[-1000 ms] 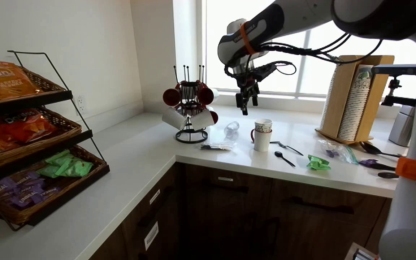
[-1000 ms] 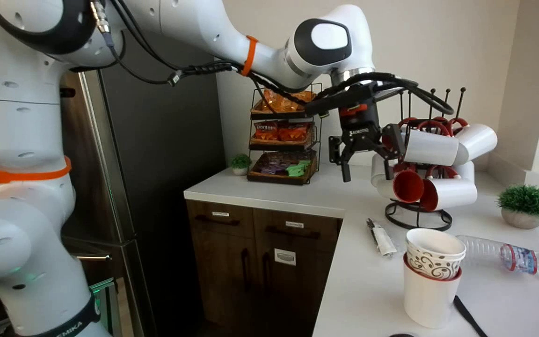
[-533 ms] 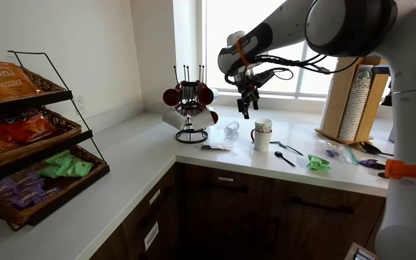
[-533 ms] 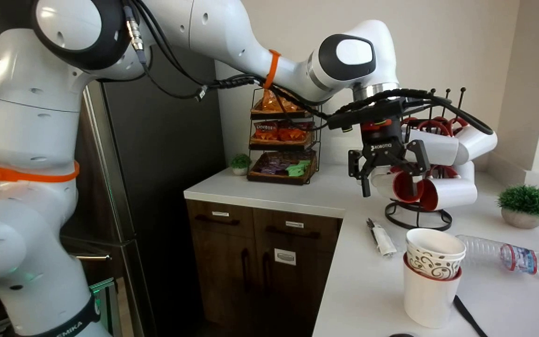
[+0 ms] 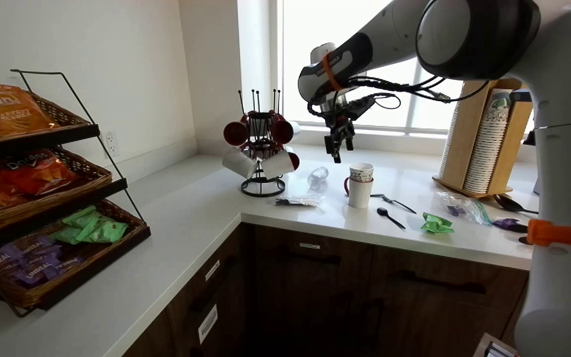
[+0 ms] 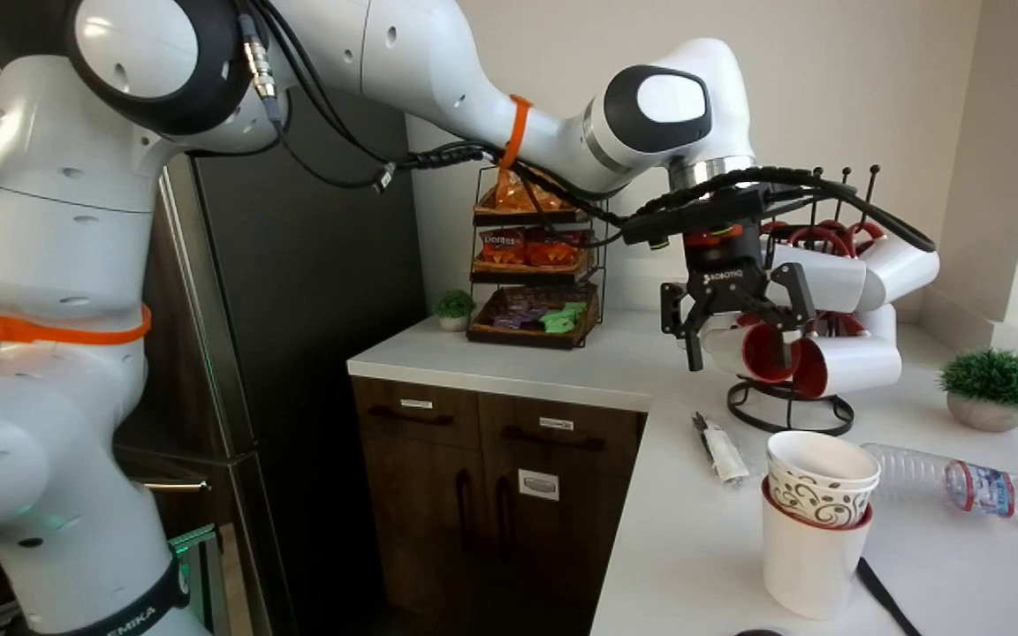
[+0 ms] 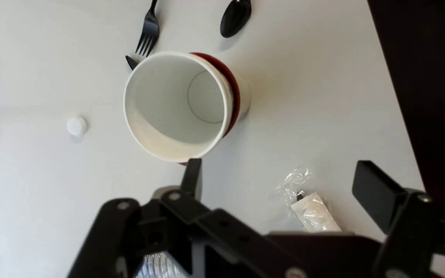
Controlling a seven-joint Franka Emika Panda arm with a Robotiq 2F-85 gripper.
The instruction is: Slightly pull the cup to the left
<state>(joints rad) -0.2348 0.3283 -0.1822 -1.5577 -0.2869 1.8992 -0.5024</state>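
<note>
Nr right in an exterior view, patterned paper cup (image 6: pixel 821 496) sits in white mug (image 6: pixel 812 567), upright on bench (image 6: pixel 695 548). Clear btl (image 6: pixel 967 484) lies just beyond, to the rt. Past cup, higher up, pincer (image 6: pixel 739 361) hangs w/ jaws spread, apart from cup. Far L, snack rack (image 6: pixel 531 277).

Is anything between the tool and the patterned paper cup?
Nothing visible. The open tool hangs above and off to one side of the patterned paper cup. Only the cup's lower part is enclosed, by the red-rimmed white mug it sits in.
</note>
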